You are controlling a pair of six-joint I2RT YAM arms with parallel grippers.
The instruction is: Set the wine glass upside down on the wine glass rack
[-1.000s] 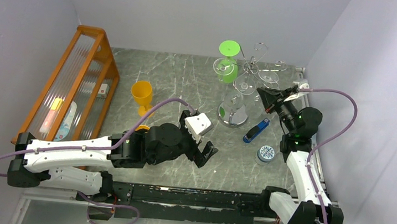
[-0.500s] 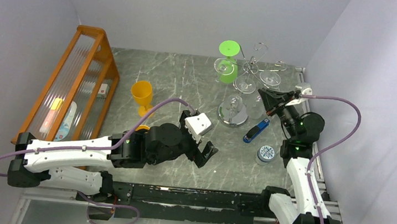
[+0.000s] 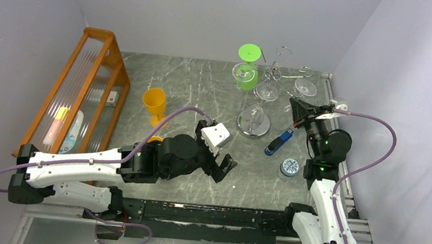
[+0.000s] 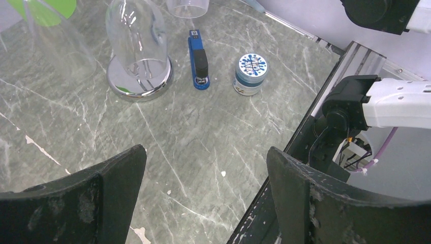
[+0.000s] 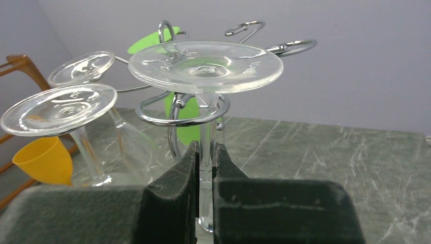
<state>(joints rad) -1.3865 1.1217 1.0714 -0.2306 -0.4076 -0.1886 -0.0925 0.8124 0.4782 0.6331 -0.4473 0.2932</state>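
- Left gripper (image 3: 225,165), jaws spread wide and empty, hangs over the grey marbled worktop (image 3: 193,89), well apart from the rack.
- Shiny chrome wire tree rack (image 3: 254,126) stands toward the far right; one curled loop encircles the glass's stem.
- Clear wine glass (image 5: 206,66), inverted with its stem upright, has its foot just above that loop.
- Right gripper (image 5: 206,152), the nearer one, is clamped on the stem directly below the loop; a short descent would likely seat the foot.

Bright even light, soft shadows, near claw blurred
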